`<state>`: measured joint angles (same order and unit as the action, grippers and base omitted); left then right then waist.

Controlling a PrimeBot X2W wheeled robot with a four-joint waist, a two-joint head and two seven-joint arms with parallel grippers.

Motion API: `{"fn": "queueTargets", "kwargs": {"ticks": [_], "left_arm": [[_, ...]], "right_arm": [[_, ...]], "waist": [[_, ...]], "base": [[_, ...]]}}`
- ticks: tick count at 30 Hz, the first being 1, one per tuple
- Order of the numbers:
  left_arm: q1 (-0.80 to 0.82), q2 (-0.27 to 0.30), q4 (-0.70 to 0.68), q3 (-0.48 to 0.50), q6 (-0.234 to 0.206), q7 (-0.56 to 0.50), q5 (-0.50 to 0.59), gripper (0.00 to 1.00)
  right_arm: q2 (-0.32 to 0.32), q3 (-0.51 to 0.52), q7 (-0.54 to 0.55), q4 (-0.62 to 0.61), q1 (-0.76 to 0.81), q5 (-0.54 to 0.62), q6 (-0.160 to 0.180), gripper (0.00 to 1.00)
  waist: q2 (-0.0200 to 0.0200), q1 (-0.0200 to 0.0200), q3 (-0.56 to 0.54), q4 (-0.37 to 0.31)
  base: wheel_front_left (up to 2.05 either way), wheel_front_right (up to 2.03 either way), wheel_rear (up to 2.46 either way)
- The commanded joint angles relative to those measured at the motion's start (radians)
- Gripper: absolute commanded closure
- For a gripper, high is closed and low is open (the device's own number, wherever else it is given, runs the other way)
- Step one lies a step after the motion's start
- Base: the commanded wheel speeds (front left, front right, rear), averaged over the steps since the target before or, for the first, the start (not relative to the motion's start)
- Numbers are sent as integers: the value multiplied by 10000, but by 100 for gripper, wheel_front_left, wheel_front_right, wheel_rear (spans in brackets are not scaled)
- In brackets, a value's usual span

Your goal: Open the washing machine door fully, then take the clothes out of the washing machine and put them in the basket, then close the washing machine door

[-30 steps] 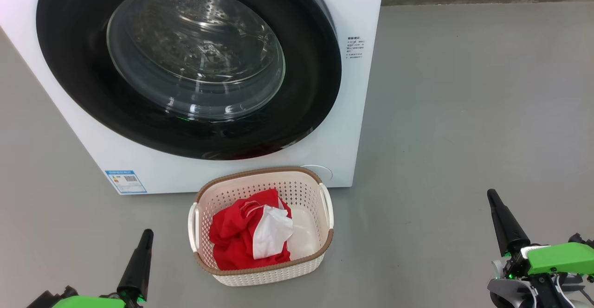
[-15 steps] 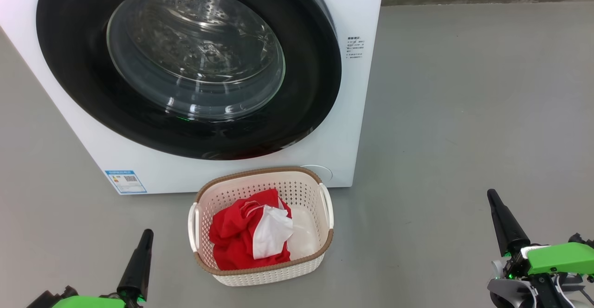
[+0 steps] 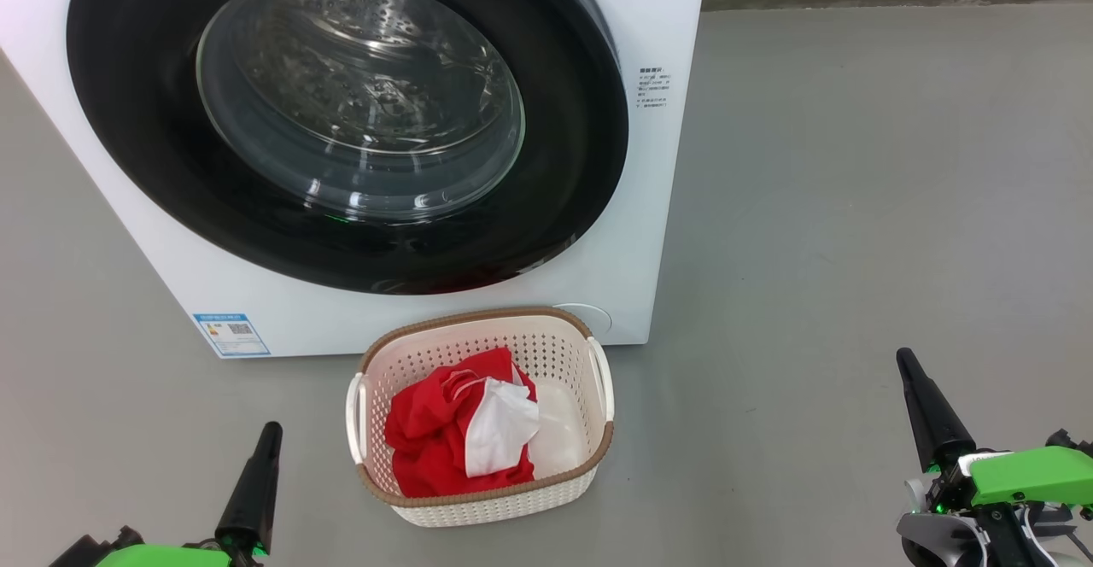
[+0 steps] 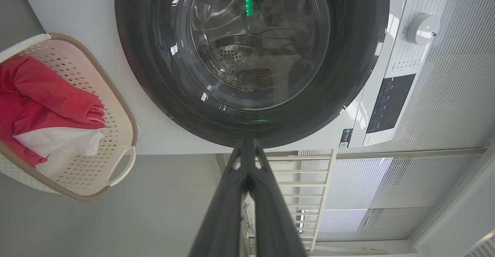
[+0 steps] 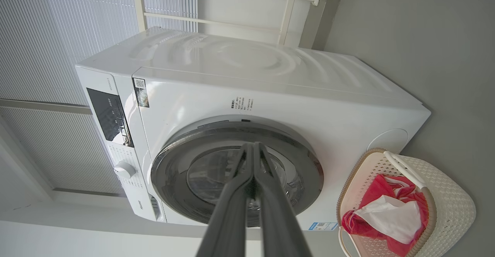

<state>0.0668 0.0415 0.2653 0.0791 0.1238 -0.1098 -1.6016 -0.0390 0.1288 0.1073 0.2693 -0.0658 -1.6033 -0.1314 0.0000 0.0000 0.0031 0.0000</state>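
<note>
Washer [image 3: 649,208] stands on the grey floor [image 3: 854,208], its door [image 3: 128,123] closed flush against the front, the steel drum [image 3: 359,89] showing through the glass. Just before it we see the basket [image 3: 478,503] on the floor, holding the red-and-white clothes [image 3: 427,439], heaped toward its left end. Our left jaws and right jaws are pressed together, gripping nothing, well apart from the basket.

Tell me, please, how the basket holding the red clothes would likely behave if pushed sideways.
The basket would probably slide easily: light perforated plastic on smooth floor. The red clothes lie bunched at one end, so it may pivot. Low and wide, it should hardly tip.
</note>
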Motion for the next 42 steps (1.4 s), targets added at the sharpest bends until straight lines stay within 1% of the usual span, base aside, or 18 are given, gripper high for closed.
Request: {"fn": "queueTargets", "kwargs": {"ticks": [1,42], "left_arm": [[412,87,-203,346,69,-34,-71,100],[412,87,-203,345,69,-33,-72,100]], "right_arm": [[-112,-151,58,-246,-421,-54,7,100],[-112,-151,58,-246,-421,-55,7,100]], "waist": [[0,0,0,0],[0,0,0,0]], "base": [[0,0,0],[0,0,0]]}}
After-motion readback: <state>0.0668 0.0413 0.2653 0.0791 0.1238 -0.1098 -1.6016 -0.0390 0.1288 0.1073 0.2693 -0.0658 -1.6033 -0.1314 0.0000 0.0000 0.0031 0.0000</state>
